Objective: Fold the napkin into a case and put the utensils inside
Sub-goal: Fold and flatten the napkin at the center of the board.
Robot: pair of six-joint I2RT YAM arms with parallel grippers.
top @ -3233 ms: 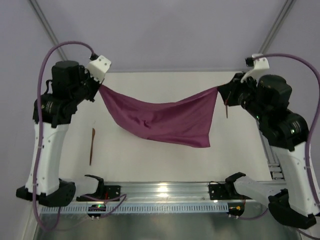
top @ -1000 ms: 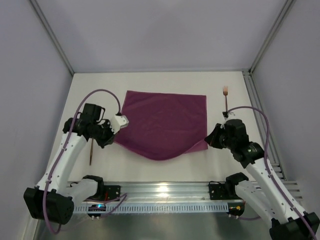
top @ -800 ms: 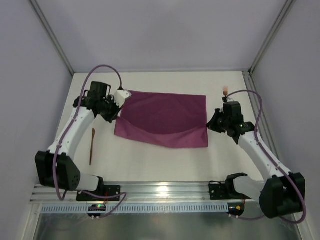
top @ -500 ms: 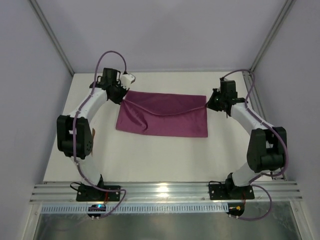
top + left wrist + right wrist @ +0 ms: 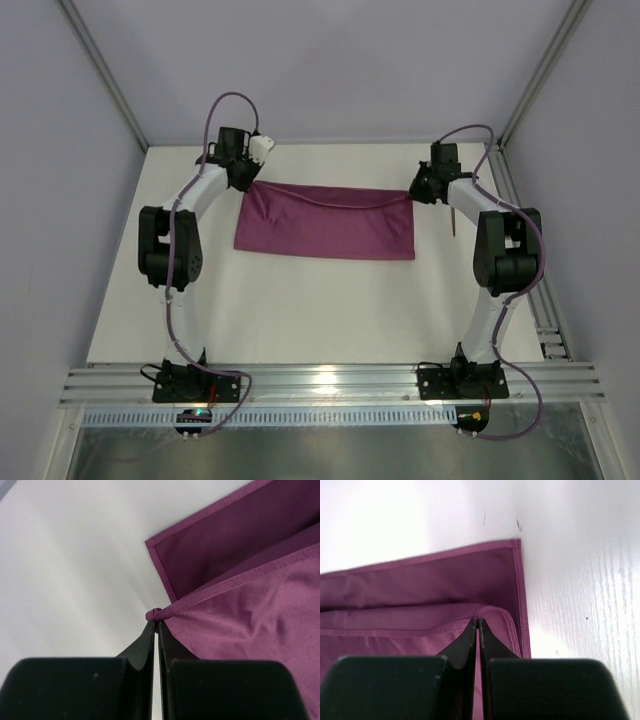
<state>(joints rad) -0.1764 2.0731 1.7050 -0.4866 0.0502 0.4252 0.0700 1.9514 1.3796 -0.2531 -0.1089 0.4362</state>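
Observation:
The maroon-purple napkin [image 5: 325, 225] lies folded in half on the white table, a wide band with its fold at the near side. My left gripper [image 5: 249, 180] is shut on the upper layer's far left corner, and the left wrist view shows that corner bunched at the fingertips [image 5: 156, 624] over the lower layer [image 5: 220, 555]. My right gripper [image 5: 413, 190] is shut on the upper layer's far right corner [image 5: 478, 622], just short of the lower layer's hem [image 5: 420, 580]. One copper utensil [image 5: 454, 222] shows as a thin sliver beside the right arm. No other utensil shows.
Both arms stretch far out over the table [image 5: 320, 310], the left arm [image 5: 168, 250] along the left side and the right arm [image 5: 505, 250] along the right. Grey walls and slanted frame posts [image 5: 100, 75] enclose the table. A metal rail [image 5: 320, 385] runs along the near edge.
The napkin, first held up in the air, was laid flat. Both grippers then carried its near corners to the far edge, folding it in half.

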